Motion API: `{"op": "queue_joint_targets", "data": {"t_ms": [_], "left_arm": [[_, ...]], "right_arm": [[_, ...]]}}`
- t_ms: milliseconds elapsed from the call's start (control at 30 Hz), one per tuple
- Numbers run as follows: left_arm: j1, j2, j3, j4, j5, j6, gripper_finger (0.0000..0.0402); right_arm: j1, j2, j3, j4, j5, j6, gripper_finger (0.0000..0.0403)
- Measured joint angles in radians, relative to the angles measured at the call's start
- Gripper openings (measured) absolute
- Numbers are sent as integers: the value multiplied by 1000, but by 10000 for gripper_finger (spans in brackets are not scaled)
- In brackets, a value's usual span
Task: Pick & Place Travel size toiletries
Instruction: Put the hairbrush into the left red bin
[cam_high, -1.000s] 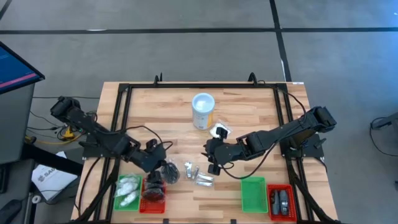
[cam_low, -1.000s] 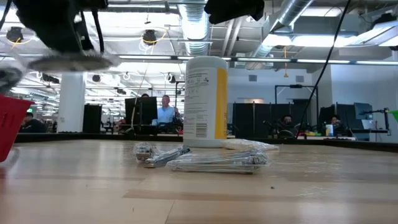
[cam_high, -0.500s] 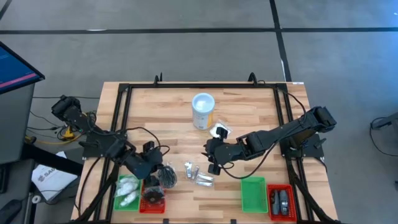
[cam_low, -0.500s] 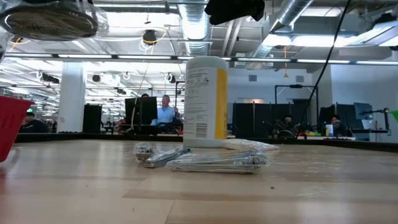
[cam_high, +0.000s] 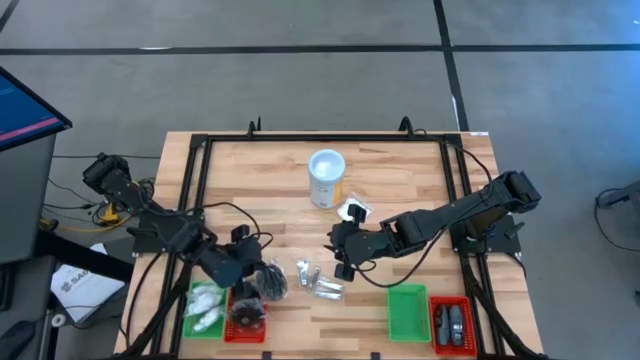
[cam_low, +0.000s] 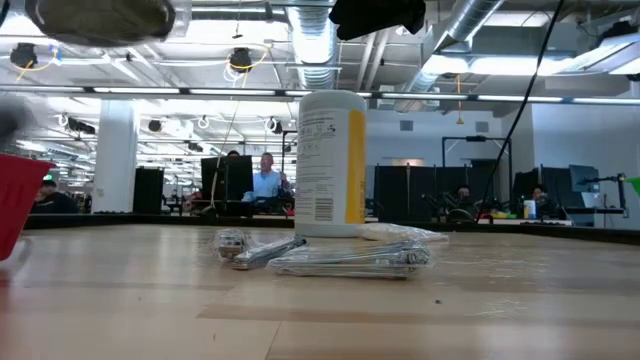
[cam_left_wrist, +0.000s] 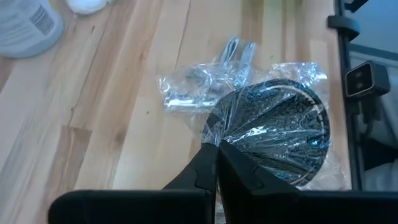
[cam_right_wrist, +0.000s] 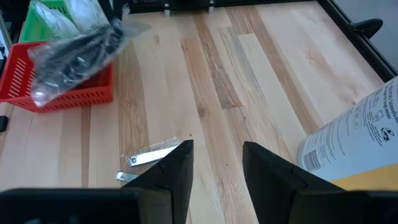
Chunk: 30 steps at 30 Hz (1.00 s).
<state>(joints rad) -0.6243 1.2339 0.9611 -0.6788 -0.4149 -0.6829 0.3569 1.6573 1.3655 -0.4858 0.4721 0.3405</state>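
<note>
One black round brush in crinkled clear wrap (cam_left_wrist: 273, 140) is pinched by its wrapper edge in the closed left gripper (cam_left_wrist: 216, 163), hanging clear for the red mesh tray (cam_right_wrist: 53, 93). Right gripper (cam_right_wrist: 214, 165): jaws apart, empty, above wrapped metal clippers (cam_right_wrist: 149, 158).

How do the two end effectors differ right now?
The left end effector is shut on a black round packet, held up beside the red tray. The right end effector is open and empty, above the wrapped metal clippers. Both are dark two-finger units, off the tabletop.
</note>
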Motion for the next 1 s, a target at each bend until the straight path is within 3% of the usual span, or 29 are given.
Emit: {"op": "queue_joint_targets", "data": {"t_ms": [233, 700, 1000], "left_arm": [[-28, 0, 10, -5, -4, -13, 0], [-191, 52, 16, -125, -3, -244, 0], [-221, 202, 169, -301, 3, -291, 0]], "right_arm": [[0, 0, 0, 0, 0, 0, 129], [0, 0, 0, 0, 0, 0, 129], [1, 0, 0, 0, 0, 0, 129]]}}
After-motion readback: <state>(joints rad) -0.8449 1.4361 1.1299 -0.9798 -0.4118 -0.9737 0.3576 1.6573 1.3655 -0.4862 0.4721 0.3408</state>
